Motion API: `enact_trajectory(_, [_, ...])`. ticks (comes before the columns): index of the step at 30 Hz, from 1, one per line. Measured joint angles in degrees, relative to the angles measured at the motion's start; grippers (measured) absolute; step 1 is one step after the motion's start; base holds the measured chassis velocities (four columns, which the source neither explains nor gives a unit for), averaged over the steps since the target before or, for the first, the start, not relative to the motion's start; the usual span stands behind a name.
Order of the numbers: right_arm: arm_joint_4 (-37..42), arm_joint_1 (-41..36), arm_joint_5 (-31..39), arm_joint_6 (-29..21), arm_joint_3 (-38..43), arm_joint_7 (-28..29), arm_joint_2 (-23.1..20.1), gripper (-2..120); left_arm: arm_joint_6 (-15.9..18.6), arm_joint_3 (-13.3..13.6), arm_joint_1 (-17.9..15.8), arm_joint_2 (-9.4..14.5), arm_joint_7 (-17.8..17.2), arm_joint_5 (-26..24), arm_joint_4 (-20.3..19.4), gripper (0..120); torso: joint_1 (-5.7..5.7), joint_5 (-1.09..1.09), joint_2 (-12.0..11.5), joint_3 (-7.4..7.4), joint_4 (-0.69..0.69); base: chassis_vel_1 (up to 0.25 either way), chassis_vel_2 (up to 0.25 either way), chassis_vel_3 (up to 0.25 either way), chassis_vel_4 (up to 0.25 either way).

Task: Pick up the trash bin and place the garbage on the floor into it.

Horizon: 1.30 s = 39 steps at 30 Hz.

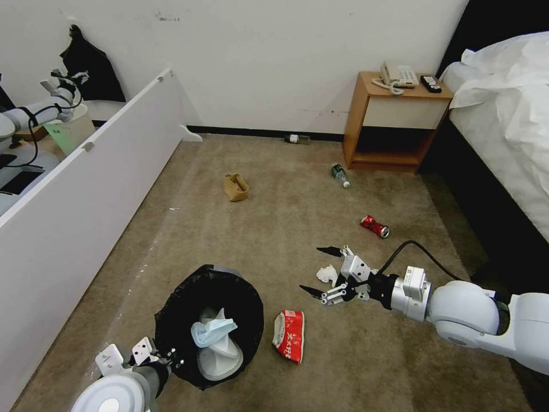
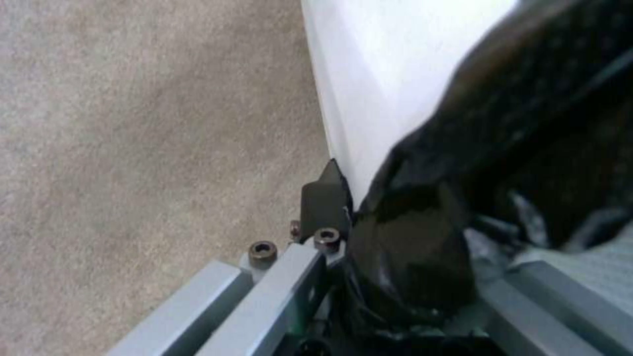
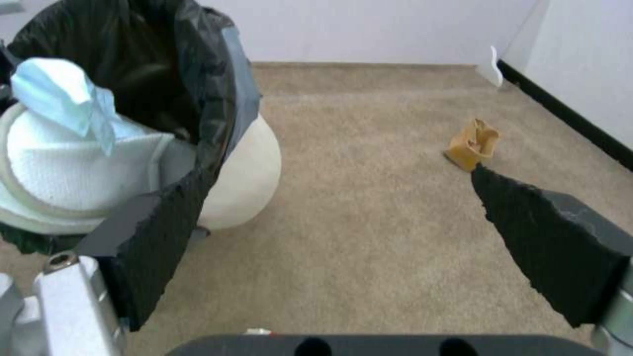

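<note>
The trash bin (image 1: 171, 320), white with a black bag over its rim, sits low at the left, and my left gripper (image 1: 164, 356) is shut on its rim. The left wrist view shows the bag (image 2: 422, 237) pinched against the white bin wall (image 2: 383, 74). Inside lie white slippers (image 1: 220, 355) and a blue face mask (image 1: 211, 332). My right gripper (image 1: 319, 271) hovers open beside a white tissue (image 1: 327, 274), with a red packet (image 1: 290, 335) just nearer. Farther out on the floor lie a red can (image 1: 374, 226), a green-labelled bottle (image 1: 339, 174) and a brown paper bag (image 1: 235, 187).
A long white partition panel (image 1: 86, 189) runs along the left. A wooden nightstand (image 1: 394, 114) with a phone stands at the back right, next to a bed (image 1: 503, 114). Another bottle (image 1: 297, 138) lies by the far wall. Open carpet (image 1: 274, 229) spreads between the litter.
</note>
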Motion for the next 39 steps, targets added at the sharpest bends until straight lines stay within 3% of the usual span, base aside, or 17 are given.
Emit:
enact_trajectory(10, [-1.2,0.0,0.7,0.3,-2.2,0.6,-1.3,100,-0.1,-1.3,-1.7,0.3,0.1,-0.5,0.8,0,0.0,0.0,0.0,0.0,0.0,0.0,0.0,0.0,0.0])
enact_trajectory(24, [-2.7,1.1,8.4,-1.8,-10.5,7.3,-6.1,100,-0.1,-2.9,-5.2,0.4,0.3,-1.0,2.3,0,0.0,-0.01,0.0,0.01,-0.01,0.0,0.0,0.0,0.0])
enact_trajectory(36, [-6.7,0.3,20.8,-2.7,-13.1,17.0,-17.4,100,0.0,-3.2,-7.3,0.0,1.1,-1.3,3.2,0,0.0,0.0,0.0,0.01,0.01,0.0,0.0,0.0,0.0])
enact_trajectory(39, [-7.8,0.1,27.7,-3.2,-13.0,22.1,-21.7,100,0.0,-3.7,-7.6,0.2,1.8,-1.5,3.9,0,0.0,-0.01,0.0,0.01,0.01,0.0,0.0,0.0,0.0])
